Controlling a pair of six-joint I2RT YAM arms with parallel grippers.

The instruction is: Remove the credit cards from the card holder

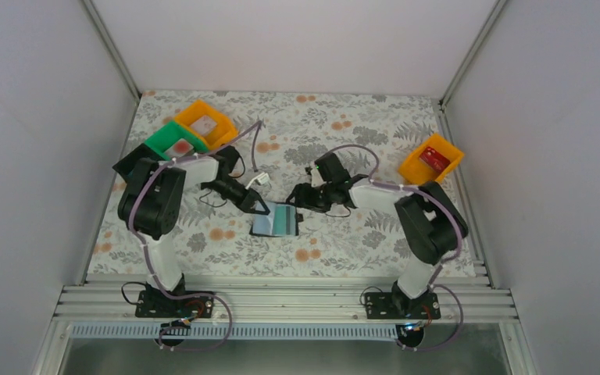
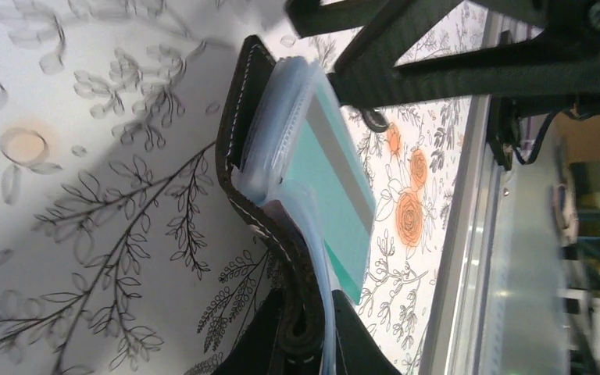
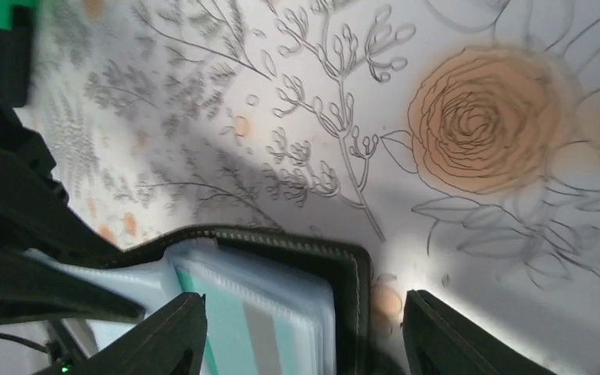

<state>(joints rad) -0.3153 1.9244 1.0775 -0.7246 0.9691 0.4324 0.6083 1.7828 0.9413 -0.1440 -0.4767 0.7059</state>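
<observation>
Left gripper point(image 2: 308, 348) pinched onto card holder point(image 2: 234, 148) edge — teal card point(image 2: 336, 187) showing in pocket. Right gripper point(image 3: 305, 336) spread, straddling the holder's corner — contact unclear.

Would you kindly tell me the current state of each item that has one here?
card holder: open, held off table
teal card: tucked in its pocket
red card: out, lying in right orange bin
left gripper: shut on card holder's edge
right gripper: open, around card holder's corner
</observation>
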